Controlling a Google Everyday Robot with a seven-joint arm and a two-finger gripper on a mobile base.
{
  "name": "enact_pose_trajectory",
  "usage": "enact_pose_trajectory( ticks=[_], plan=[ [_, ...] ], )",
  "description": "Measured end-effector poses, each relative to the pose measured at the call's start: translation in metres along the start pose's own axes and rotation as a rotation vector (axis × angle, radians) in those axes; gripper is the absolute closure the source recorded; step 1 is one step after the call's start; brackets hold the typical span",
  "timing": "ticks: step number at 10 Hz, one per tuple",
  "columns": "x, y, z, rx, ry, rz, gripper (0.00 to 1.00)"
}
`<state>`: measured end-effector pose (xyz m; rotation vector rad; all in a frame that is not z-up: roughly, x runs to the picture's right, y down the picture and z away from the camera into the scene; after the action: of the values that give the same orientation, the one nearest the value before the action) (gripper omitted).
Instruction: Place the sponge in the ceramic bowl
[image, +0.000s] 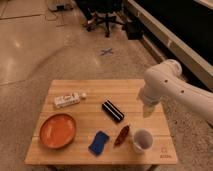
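Note:
The blue sponge (99, 142) lies flat near the front edge of the wooden table (95, 90). To its left sits the orange ceramic bowl (57, 130), wide, shallow and with nothing in it. My white arm reaches in from the right, and the gripper (147, 110) hangs over the table's right side, above and behind the white cup. It is well to the right of the sponge and holds nothing that I can make out.
A black striped block (113, 110) lies mid-table, a white tube-like pack (67, 100) at the back left, a reddish-brown item (121, 136) beside the sponge, and a white cup (141, 140) at the front right. An office chair (104, 19) stands on the floor behind.

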<state>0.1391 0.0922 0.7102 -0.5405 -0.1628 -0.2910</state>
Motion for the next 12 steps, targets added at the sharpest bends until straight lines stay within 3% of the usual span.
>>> enact_pose_trajectory(
  ticks=[3, 4, 6, 10, 12],
  plan=[
    [-0.052, 0.004, 0.032, -0.051, -0.016, -0.136, 0.35],
    [-0.072, 0.011, 0.051, -0.084, -0.019, -0.199, 0.35],
    [-0.097, 0.022, 0.074, -0.119, -0.034, -0.271, 0.35],
    [-0.15, 0.038, 0.113, -0.127, -0.111, -0.429, 0.35],
    [-0.178, 0.049, 0.126, -0.126, -0.181, -0.504, 0.35]
  ],
)
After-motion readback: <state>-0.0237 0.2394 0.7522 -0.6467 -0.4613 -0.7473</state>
